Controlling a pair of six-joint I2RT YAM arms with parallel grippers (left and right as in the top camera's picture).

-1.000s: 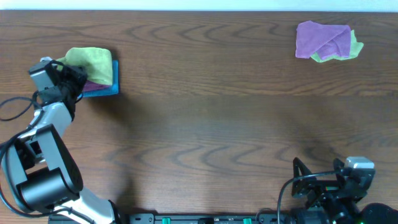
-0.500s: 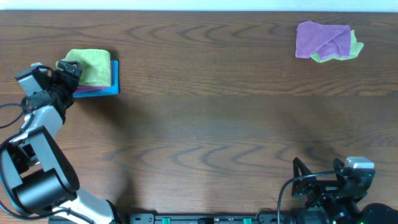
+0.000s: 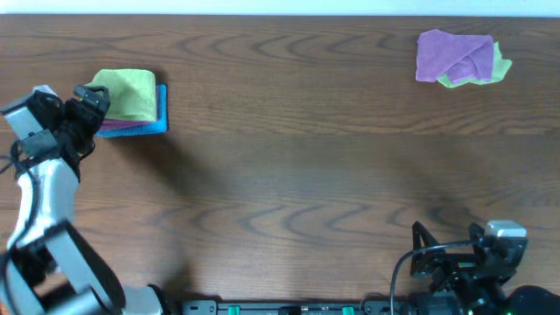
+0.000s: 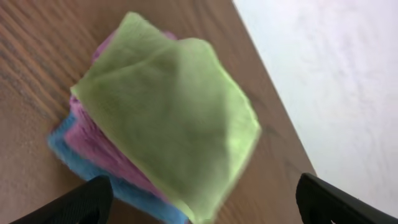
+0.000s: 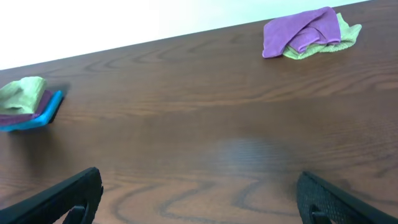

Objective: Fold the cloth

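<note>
A folded green cloth (image 3: 131, 94) lies on top of a pink cloth (image 4: 99, 146) and a blue one (image 3: 150, 125) in a neat stack at the table's left. My left gripper (image 3: 93, 108) is just left of that stack, open and holding nothing. In the left wrist view the green cloth (image 4: 171, 112) fills the middle, with the gripper (image 4: 202, 211) spread wide at its near corner. A crumpled purple cloth (image 3: 451, 54) rests over a crumpled green cloth (image 3: 497, 70) at the far right. My right gripper (image 5: 199, 202) is open above bare wood at the front right.
The brown wooden table (image 3: 289, 166) ends at a white edge along the back (image 3: 280, 7). In the right wrist view the stack (image 5: 28, 102) sits far left and the purple cloth (image 5: 298, 31) far right.
My left gripper has opened, let go of the green cloth on the stack and drawn back to the left. The right arm has not moved.
</note>
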